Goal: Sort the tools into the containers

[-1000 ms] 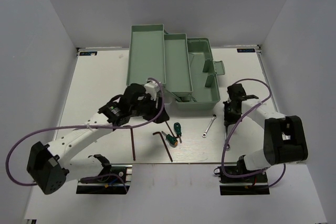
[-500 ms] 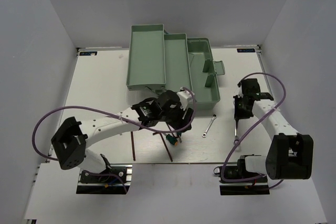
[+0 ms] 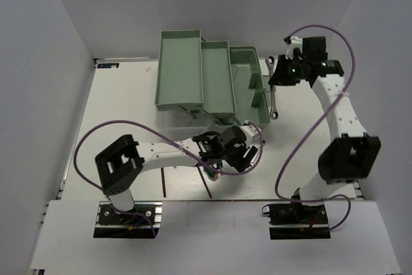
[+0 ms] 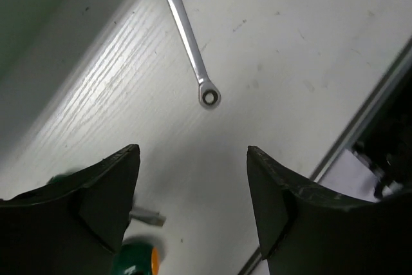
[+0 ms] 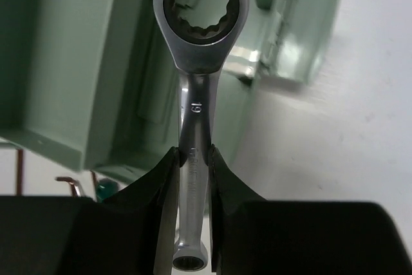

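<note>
Now the right gripper (image 5: 191, 159) has carried one wrench (image 5: 199, 4) up off the table. It pinches the shank, with the ring end ahead of its fingers, at the right edge of the toolbox (image 3: 180, 62), so a drop looks close. The left gripper (image 4: 193, 159), spread and empty, has swung across to the second wrench (image 4: 190, 49), which lies just ahead of it. A screwdriver (image 4: 132, 259) sits under its left finger, and the toolbox wall crowds that side.
</note>
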`<state>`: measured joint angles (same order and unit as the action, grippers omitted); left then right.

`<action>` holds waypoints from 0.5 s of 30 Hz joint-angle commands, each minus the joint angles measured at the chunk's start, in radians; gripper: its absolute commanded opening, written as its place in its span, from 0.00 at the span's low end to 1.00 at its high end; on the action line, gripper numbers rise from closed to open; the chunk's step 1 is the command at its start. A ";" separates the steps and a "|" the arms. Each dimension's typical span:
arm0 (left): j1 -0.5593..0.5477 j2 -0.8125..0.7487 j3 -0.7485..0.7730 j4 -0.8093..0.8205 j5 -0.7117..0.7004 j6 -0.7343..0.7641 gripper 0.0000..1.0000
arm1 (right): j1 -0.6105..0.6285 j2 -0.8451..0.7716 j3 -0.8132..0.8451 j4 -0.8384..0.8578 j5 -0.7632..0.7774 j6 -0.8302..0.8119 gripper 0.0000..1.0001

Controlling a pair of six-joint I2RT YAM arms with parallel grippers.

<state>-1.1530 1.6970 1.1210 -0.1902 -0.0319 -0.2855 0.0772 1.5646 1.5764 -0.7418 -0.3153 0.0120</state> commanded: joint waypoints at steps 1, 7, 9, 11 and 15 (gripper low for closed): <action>-0.027 0.059 0.085 0.011 -0.146 -0.004 0.78 | 0.022 0.154 0.170 0.006 -0.133 0.086 0.00; -0.037 0.153 0.140 0.021 -0.223 -0.027 0.80 | 0.078 0.412 0.439 -0.028 -0.186 0.152 0.00; -0.037 0.164 0.140 0.031 -0.234 -0.037 0.80 | 0.102 0.462 0.447 0.004 -0.140 0.146 0.00; -0.037 0.173 0.151 0.044 -0.234 -0.037 0.81 | 0.114 0.486 0.447 0.025 -0.124 0.146 0.00; -0.037 0.245 0.235 0.046 -0.246 -0.027 0.81 | 0.116 0.503 0.459 -0.002 -0.130 0.134 0.58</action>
<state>-1.1866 1.9217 1.2705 -0.1726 -0.2440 -0.3092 0.1970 2.1098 1.9636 -0.7616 -0.4225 0.1410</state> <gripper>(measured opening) 0.810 0.519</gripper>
